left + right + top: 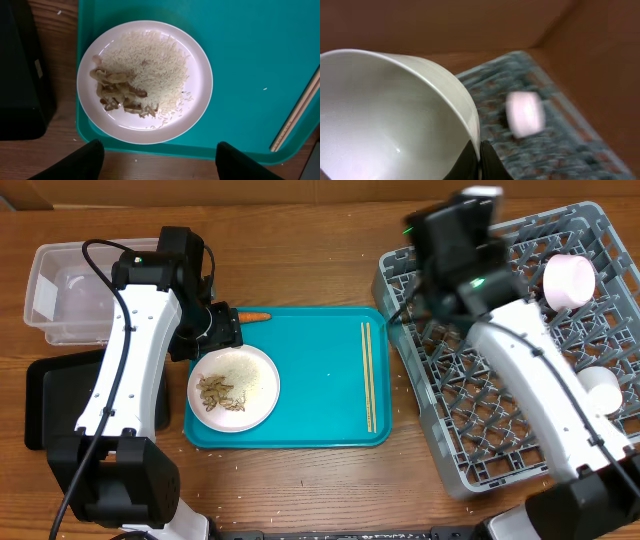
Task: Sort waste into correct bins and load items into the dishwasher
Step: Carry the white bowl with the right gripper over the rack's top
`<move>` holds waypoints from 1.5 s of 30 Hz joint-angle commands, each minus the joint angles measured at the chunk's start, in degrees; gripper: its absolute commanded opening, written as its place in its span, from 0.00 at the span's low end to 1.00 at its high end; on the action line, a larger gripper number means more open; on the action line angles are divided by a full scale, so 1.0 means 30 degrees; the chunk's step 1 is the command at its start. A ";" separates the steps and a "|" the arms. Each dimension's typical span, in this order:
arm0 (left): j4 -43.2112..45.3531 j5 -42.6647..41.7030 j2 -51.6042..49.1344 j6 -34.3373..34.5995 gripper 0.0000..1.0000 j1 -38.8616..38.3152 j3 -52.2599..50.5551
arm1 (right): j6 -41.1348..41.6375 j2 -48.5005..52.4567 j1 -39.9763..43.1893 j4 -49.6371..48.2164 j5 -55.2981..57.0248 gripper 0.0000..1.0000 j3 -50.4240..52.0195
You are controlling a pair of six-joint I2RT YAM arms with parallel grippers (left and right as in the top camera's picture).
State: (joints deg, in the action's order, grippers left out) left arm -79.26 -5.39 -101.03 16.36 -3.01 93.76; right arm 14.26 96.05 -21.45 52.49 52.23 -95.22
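Observation:
A white plate (pixel 233 388) (pixel 145 80) with rice and beige food scraps (pixel 120 92) lies at the left of the teal tray (pixel 320 410). An orange carrot (pixel 255 316) rests at the tray's far edge, and pale chopsticks (pixel 368 375) (pixel 295 112) lie on its right side. My left gripper (pixel 159 152) hovers open above the plate's far rim, holding nothing. My right gripper (pixel 480 146) is shut on the rim of a white bowl (pixel 385 115), above the grey dish rack (pixel 480 440) (pixel 560 145). A small white cup (pixel 568 282) (pixel 524 114) lies in the rack.
A clear plastic tub (pixel 60 290) stands at the far left, with a flat black tray (pixel 50 400) (pixel 20 70) in front of it. Another white dish (pixel 603 390) sits at the rack's right side. In the overhead view my right arm hides the bowl.

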 commanded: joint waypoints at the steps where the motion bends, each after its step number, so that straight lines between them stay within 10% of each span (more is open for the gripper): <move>1: 0.0109 -0.0138 0.0466 0.0124 0.74 -0.0131 0.0284 | -0.0765 0.0328 0.2586 -0.0495 0.4124 0.04 -0.0131; 12: 0.0146 -0.0146 0.0466 0.0124 0.73 -0.0131 0.0284 | 0.0262 0.3293 0.5829 -0.0291 0.4707 0.04 0.0437; 45: 0.0291 -0.0146 0.0466 0.0124 0.76 -0.0131 0.0284 | 0.6186 0.5945 0.3475 0.5982 0.2215 0.04 0.0488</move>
State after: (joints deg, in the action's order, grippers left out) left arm -78.39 -5.37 -101.03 16.36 -3.01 93.76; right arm 31.20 113.03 -9.78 69.58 62.50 -93.95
